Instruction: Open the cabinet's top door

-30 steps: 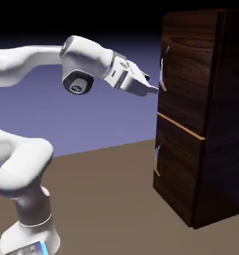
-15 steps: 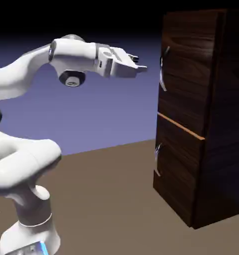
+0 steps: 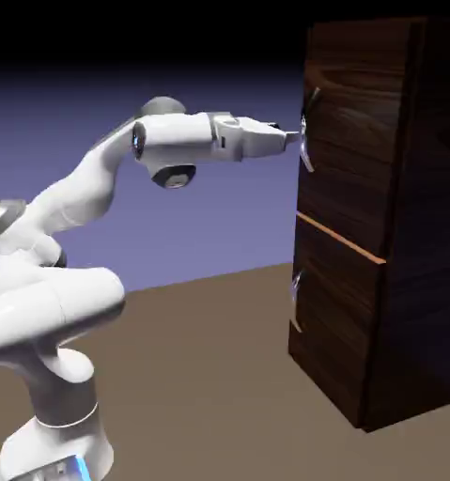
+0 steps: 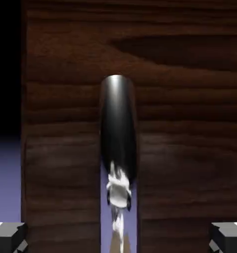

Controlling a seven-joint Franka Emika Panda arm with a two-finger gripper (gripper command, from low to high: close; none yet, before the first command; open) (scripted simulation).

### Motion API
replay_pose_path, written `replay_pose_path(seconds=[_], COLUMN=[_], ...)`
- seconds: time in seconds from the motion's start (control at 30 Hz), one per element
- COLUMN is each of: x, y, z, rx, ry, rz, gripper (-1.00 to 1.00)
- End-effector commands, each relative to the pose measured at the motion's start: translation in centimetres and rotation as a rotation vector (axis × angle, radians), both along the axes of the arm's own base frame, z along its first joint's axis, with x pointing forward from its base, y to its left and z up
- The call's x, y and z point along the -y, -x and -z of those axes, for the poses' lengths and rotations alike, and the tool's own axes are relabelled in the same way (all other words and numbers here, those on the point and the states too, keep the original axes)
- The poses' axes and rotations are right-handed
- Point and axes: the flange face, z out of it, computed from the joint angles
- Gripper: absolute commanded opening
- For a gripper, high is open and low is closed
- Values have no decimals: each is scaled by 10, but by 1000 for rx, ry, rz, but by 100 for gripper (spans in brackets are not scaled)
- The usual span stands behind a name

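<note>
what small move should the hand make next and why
Probably ease forward a little further, then close. In the hand view the top door's handle sits centred between the two wide-apart fingertips, so the hand looks lined up. In the exterior view its tips are just at the handle, and the door appears shut.
</note>
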Motion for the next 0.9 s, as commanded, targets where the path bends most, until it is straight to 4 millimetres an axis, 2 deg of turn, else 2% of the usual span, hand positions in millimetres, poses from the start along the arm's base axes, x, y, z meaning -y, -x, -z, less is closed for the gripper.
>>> replay_pose_path(seconds=[0.0, 0.03, 0.07, 0.1, 0.27, 0.47, 0.87], x=[1, 3, 3, 3, 29, 63, 139], y=[-13, -23, -23, -23, 15, 50, 94], z=[0, 1, 1, 1, 1, 1, 1], rx=[0, 0, 0, 0, 0, 0, -1], ry=[-1, -2, -2, -2, -2, -2, -1], rz=[0, -1, -1, -1, -176, -363, -697], gripper=[0, 0, -100, -100, -100, -100, -100])
